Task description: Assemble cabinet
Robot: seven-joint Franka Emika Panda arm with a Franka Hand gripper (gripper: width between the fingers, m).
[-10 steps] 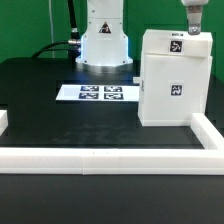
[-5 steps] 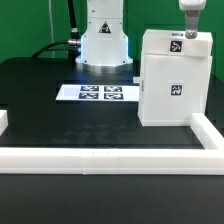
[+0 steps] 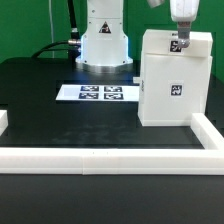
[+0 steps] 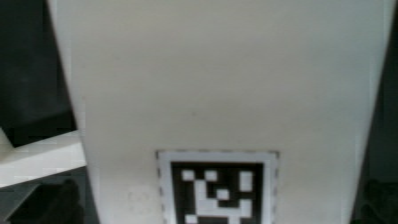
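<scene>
The cabinet (image 3: 172, 88) is a tall white box standing upright at the exterior view's right, with square tag markers on its top and front faces. My gripper (image 3: 180, 42) hangs directly over the cabinet's top, at or just above the top tag. In the wrist view the cabinet's white face (image 4: 214, 90) fills the picture, with a tag (image 4: 219, 188) on it. My fingers show there, wide apart at the bottom corners, but the exterior view is too small to show whether they are open or shut. The hollow shelf side is hidden.
The marker board (image 3: 97, 93) lies flat on the black table to the left of the cabinet. A long low white border rail (image 3: 100, 156) runs along the front and turns back at the right (image 3: 208, 128). The arm's white base (image 3: 103, 45) stands behind.
My gripper has moved toward the exterior view's left and down, from the cabinet's right top edge to over its top tag. The cabinet has not moved.
</scene>
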